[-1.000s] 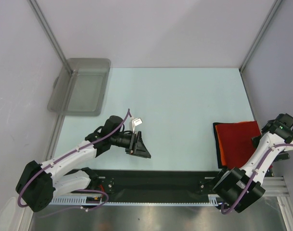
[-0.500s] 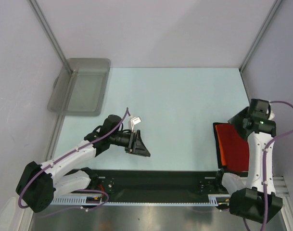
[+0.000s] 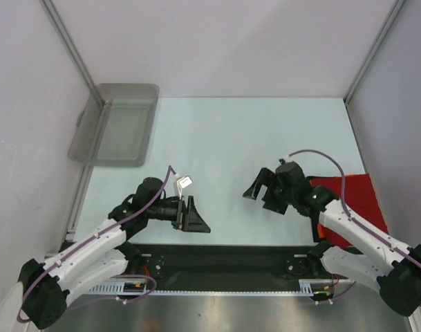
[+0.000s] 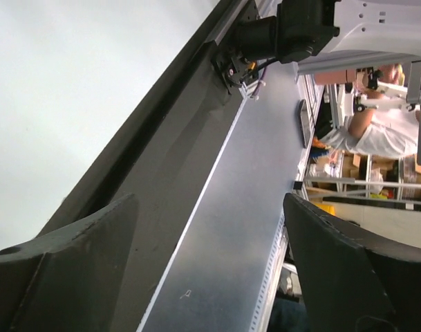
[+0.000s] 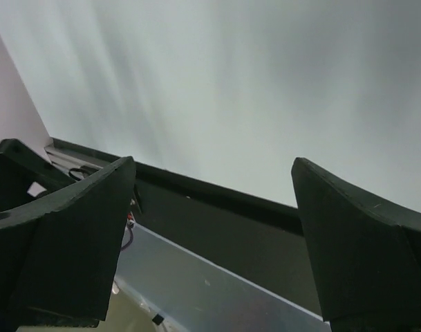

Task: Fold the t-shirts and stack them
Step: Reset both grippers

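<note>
A folded red t-shirt (image 3: 352, 197) lies flat at the table's right edge, its near left part hidden behind my right arm. The orange t-shirt shows only as an edge under the red t-shirt. My right gripper (image 3: 257, 196) hovers over the bare table left of the red t-shirt, apart from it, open and empty. In the right wrist view the gripper (image 5: 213, 256) has wide jaws with only the table and rail between them. My left gripper (image 3: 195, 221) is open near the front edge at centre left. In its wrist view the gripper (image 4: 213, 277) frames nothing but the rail.
A translucent grey tub (image 3: 117, 124) stands at the back left, hanging over the table's left edge. A black rail (image 3: 224, 259) runs along the near edge between the arm bases. Grey walls close in the back and both sides.
My right arm swung from the far right edge, over the red t-shirt, to the table's middle. My left gripper drew back slightly to the left. Both sets of jaws opened wider.
</note>
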### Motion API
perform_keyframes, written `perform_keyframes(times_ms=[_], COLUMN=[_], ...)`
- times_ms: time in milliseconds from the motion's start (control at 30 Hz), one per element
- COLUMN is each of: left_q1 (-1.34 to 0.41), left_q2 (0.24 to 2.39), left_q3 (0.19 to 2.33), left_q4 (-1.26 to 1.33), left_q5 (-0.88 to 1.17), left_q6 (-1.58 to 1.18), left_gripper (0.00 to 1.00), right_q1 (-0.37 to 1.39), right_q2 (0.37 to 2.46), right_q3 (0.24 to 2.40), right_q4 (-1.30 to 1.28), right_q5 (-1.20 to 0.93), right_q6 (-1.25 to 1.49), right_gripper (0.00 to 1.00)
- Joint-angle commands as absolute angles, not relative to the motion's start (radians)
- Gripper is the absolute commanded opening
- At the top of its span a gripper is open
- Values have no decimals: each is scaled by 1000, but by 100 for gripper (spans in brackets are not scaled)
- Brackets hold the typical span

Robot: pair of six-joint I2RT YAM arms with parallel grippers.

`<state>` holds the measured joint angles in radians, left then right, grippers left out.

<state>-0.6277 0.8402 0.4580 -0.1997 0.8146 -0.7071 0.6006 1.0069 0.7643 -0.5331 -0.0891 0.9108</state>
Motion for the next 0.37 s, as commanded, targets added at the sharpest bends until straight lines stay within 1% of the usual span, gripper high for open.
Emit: perform_keyframes(times_ms=[0, 33, 100, 133, 167, 200, 233, 300, 333], left_q1=[-621, -621, -621, -621, -621, -621, -620, -620, -620], left_q2=[743, 720, 652, 632, 611, 594, 568, 549, 526], left_q3=[387, 368, 309, 270, 253, 239, 230, 203, 192], left_q4=[-172, -160, -105, -63, -63, -25, -8, 69, 101], left_q5=[782, 779, 781, 779, 779, 778, 776, 776, 776], left_q6=[-725, -739, -800, -842, -842, -877, -888, -929, -948], left_gripper=[93, 93, 96, 97, 97, 100, 100, 100, 100], right_q1=[624, 621, 614, 606, 598, 592, 585, 557, 549], right_q2=[915, 835, 754, 676, 642, 606, 545, 491, 473], right_q3=[642, 559, 496, 442, 425, 402, 378, 319, 305], right_q4=[-451, -431, -396, -387, -387, -374, -350, -284, -255], right_q5=[-38, -44, -40, -28, -28, -26, -38, -61, -121], right_q6=[1089, 1110, 1166, 1193, 1193, 1204, 1207, 1206, 1200], right_gripper=[100, 100, 100, 100, 100, 100, 100, 100, 100])
